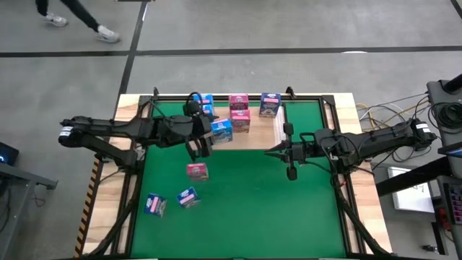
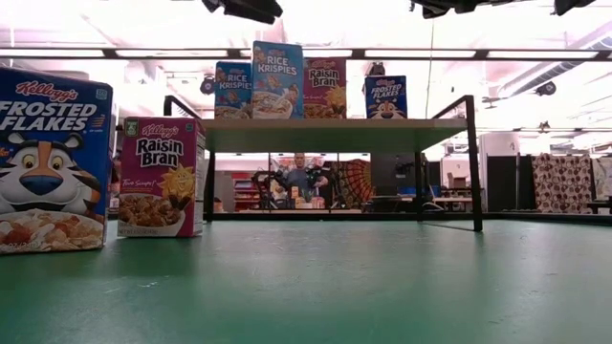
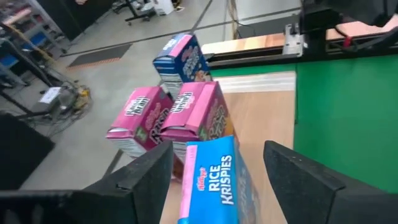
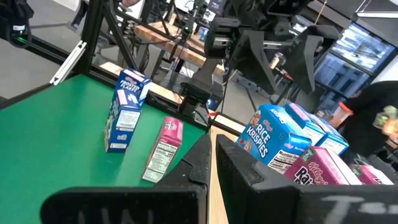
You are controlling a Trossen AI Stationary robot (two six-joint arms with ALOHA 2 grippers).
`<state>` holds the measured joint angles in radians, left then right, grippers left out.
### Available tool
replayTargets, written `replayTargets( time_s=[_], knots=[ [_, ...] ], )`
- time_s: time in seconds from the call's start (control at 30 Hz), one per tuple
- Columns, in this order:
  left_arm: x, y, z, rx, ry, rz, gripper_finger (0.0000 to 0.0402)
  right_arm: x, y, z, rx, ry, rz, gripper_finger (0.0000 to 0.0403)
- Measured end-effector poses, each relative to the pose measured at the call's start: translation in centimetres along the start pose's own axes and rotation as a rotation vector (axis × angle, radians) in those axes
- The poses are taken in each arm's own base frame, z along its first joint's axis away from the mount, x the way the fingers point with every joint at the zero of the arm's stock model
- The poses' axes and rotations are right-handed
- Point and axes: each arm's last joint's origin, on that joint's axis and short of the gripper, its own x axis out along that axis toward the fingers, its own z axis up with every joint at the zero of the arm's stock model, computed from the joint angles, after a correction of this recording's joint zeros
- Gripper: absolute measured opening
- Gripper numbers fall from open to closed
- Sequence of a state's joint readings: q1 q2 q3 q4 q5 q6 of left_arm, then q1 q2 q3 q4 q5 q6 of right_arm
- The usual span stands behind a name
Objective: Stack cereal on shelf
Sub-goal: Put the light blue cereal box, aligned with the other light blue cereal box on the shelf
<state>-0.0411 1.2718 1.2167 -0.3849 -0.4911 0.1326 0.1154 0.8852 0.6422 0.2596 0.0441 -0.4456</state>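
The shelf (image 1: 260, 136) stands at the table's far middle on black legs. Several cereal boxes stand on it: light blue ones (image 1: 206, 105), pink ones (image 1: 239, 102) and a dark blue one (image 1: 269, 105). My left gripper (image 1: 208, 137) is open just above the shelf's left end. Its fingers stand on either side of a light blue Rice Krispies box (image 3: 210, 180) without touching it; the box rests on the shelf board (image 3: 264, 115). My right gripper (image 1: 277, 152) hangs shut over the shelf's near right edge, holding nothing. A pink box (image 1: 196, 170) and two blue boxes (image 1: 154, 205) are on the green mat.
The shelf's black posts (image 2: 471, 162) rise from the green mat (image 1: 267, 209), which has free room at the near right. In the low view a Frosted Flakes box (image 2: 53, 158) and a Raisin Bran box (image 2: 160, 177) stand close at the left. Cables (image 1: 375, 115) lie at the table's right.
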Motion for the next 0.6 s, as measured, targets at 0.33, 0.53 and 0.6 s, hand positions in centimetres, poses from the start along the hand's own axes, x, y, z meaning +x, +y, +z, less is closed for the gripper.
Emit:
replayTargets(
  time_s=[0.33,0.53,0.6],
  knots=[
    [1.3,0.2,-0.6,0.006,0.044,-0.038,0.0226,0.0,0.0,0.0,-0.001,0.0,0.0,0.0013],
    [2.3,0.4,-1.1,0.011,0.083,-0.041,0.0226,0.0,0.0,0.0,-0.001,0.001,0.001,0.0013],
    [2.3,0.6,-1.1,0.005,0.079,-0.035,0.0226,0.0,0.0,0.0,-0.001,0.002,0.001,0.0013]
  ],
)
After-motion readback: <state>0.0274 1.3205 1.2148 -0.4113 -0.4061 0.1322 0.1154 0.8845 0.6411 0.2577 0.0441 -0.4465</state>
